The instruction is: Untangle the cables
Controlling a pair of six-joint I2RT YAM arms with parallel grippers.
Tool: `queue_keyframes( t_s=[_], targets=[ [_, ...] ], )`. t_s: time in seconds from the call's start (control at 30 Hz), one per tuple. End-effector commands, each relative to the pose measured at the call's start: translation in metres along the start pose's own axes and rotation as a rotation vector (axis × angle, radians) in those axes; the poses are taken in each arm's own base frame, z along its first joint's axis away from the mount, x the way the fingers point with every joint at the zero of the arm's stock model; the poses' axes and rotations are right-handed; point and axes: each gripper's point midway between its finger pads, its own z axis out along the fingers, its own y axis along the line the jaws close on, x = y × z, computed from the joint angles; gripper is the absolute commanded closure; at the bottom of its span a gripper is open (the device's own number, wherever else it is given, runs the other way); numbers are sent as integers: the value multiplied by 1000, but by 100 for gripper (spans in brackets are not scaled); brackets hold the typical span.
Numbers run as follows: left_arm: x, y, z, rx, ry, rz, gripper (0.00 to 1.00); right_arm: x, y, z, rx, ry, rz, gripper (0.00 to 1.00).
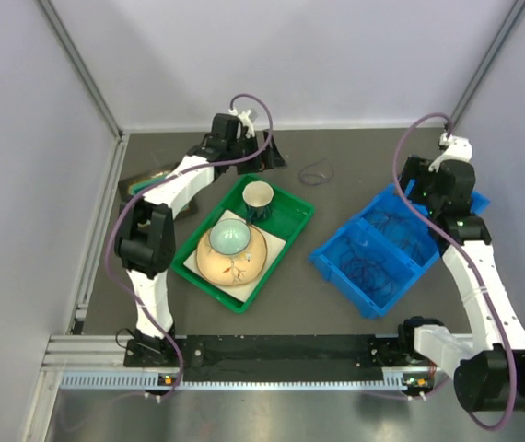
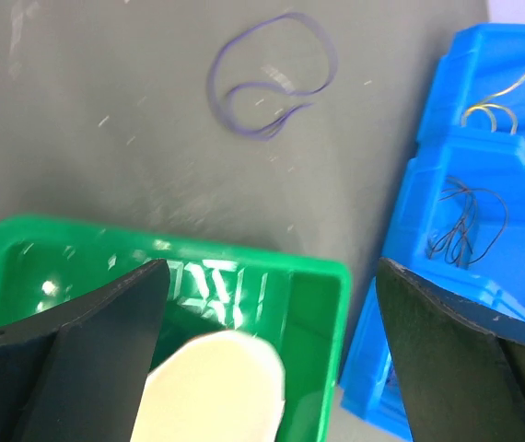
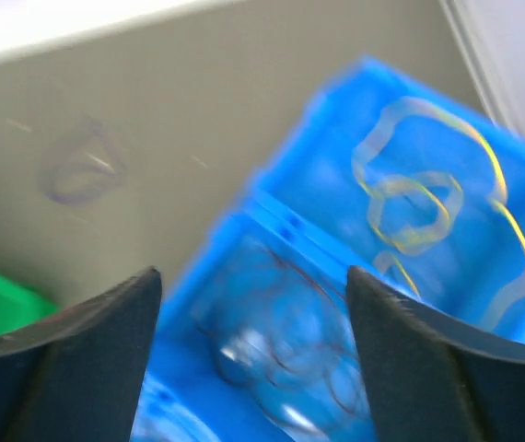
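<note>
One purple cable (image 2: 272, 87) lies in a loose loop on the dark table (image 1: 336, 152), also visible from above (image 1: 318, 172) and blurred in the right wrist view (image 3: 83, 166). A yellowish cable (image 3: 419, 193) rests in the far compartment of the blue bin (image 1: 332, 253). A dark brown cable (image 3: 290, 331) is coiled in the middle compartment. My left gripper (image 2: 272, 272) is open and empty, above the green tray's far corner, short of the purple loop. My right gripper (image 3: 253, 276) hangs open over the blue bin, holding nothing.
A green tray (image 1: 295, 216) at centre left holds a cup (image 1: 258, 198), a bowl (image 1: 230, 238) and a cream plate (image 1: 235, 267). The blue bin (image 2: 484, 184) stands just right of the tray. Walls close the table at back and sides.
</note>
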Motion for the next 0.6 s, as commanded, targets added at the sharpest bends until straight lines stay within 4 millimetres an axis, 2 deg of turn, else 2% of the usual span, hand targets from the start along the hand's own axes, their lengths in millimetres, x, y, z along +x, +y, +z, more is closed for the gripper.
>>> queue_keyframes(
  t_s=[0.0, 0.07, 0.1, 0.17, 0.2, 0.23, 0.27, 0.3, 0.37, 0.4, 0.43, 0.47, 0.5, 0.53, 0.57],
  targets=[
    [-16, -30, 9, 24, -36, 82, 1, -69, 50, -4, -235, -133, 79, 11],
    [-12, -34, 16, 8, -25, 107, 1, -67, 68, 6, -306, -66, 134, 11],
    [-15, -36, 15, -1, -29, 114, 1, -72, 78, 20, -329, -26, 142, 11],
    [-8, -39, 15, 25, -10, 106, 1, -54, 97, 33, -341, 105, 126, 11],
    [-12, -46, 11, 62, -30, 109, 1, -55, 110, 50, -348, 132, 99, 11],
    [-13, -44, 8, 64, -39, 98, 1, -50, 118, 57, -348, 139, 52, 11],
    [-7, -37, 8, 50, -31, 92, 1, -45, 137, 60, -352, 140, 3, 9],
    [-10, -33, 3, 17, -44, 94, 1, -35, 148, 76, -349, 167, -33, 7],
    [-10, -21, -2, -34, -46, 114, 1, -22, 161, 93, -329, 195, -83, 8],
    [-14, -20, -8, -52, -59, 123, 1, -23, 166, 101, -328, 198, -92, 9],
    [-14, -12, -11, -91, -61, 126, 1, 0, 164, 124, -286, 254, -111, 10],
    [-13, -5, -14, -114, -61, 121, 1, 8, 167, 132, -280, 274, -127, 12],
    [-17, -4, -20, -128, -76, 120, 1, 5, 170, 140, -277, 267, -147, 14],
    [-20, 3, -24, -163, -92, 108, 1, 28, 169, 156, -258, 322, -171, 14],
    [-15, 9, -26, -178, -88, 99, 1, 35, 175, 160, -280, 338, -187, 14]
  ],
)
